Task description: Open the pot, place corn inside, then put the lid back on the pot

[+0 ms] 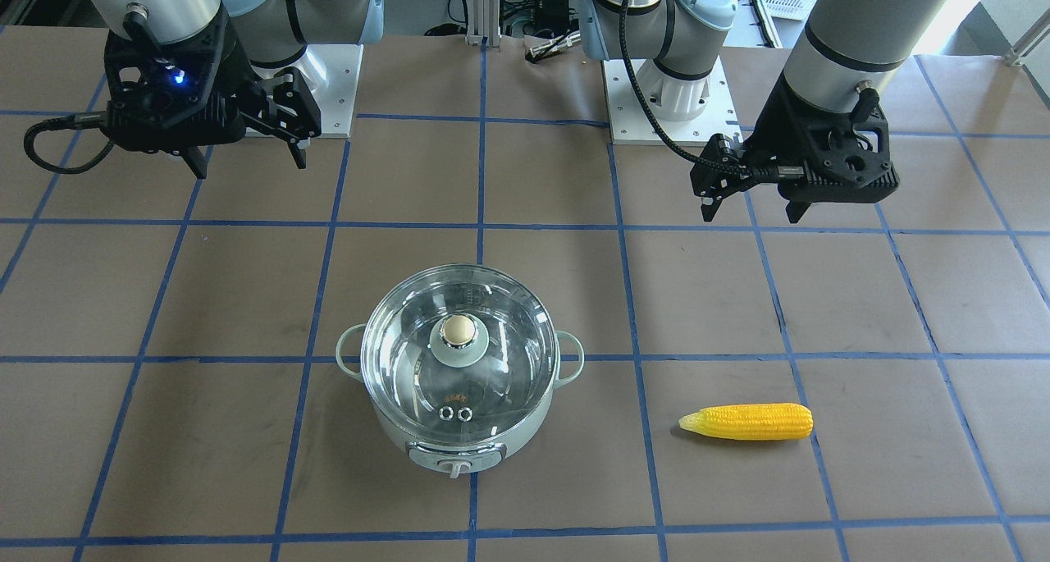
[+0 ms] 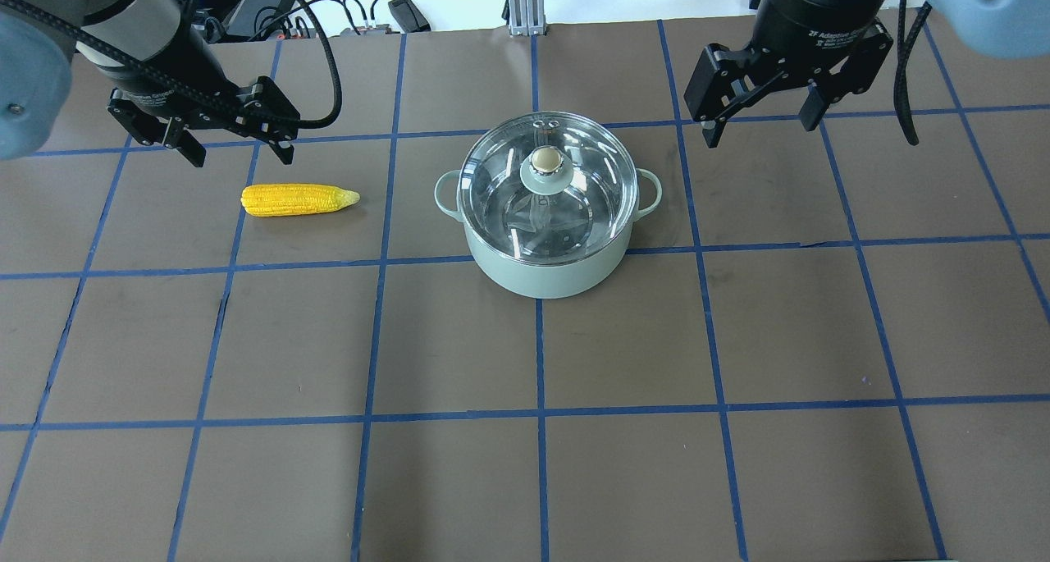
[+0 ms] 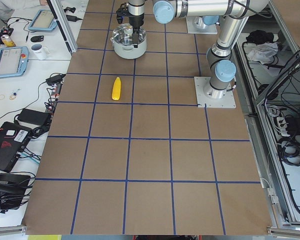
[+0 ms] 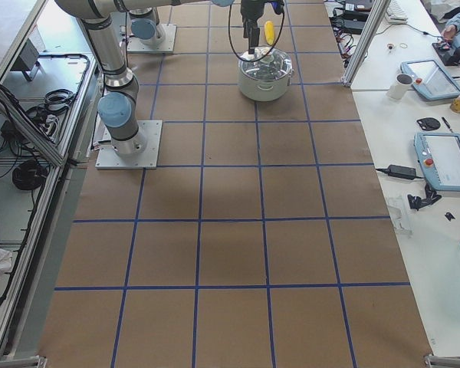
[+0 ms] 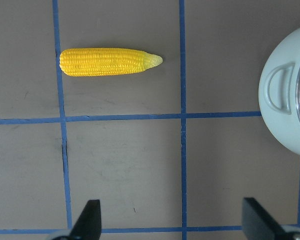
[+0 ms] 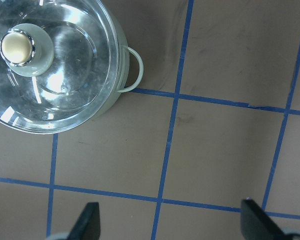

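Observation:
The mint-green pot (image 2: 545, 271) stands mid-table with its glass lid (image 2: 591, 189) on it, beige knob (image 2: 545, 161) up. It also shows in the front view (image 1: 385, 431) and the right wrist view (image 6: 121, 60). The yellow corn (image 2: 299, 199) lies on the table to the pot's left, pale tip toward the pot; it shows in the left wrist view (image 5: 107, 62) too. My left gripper (image 2: 240, 153) hangs open and empty above the table just behind the corn. My right gripper (image 2: 764, 127) hangs open and empty to the right of and behind the pot.
The table is brown with a blue tape grid. The arm bases (image 1: 664, 94) stand on plates at the robot's side. Tablets, a mug and cables lie on the side benches (image 3: 20, 55) past the table's edge.

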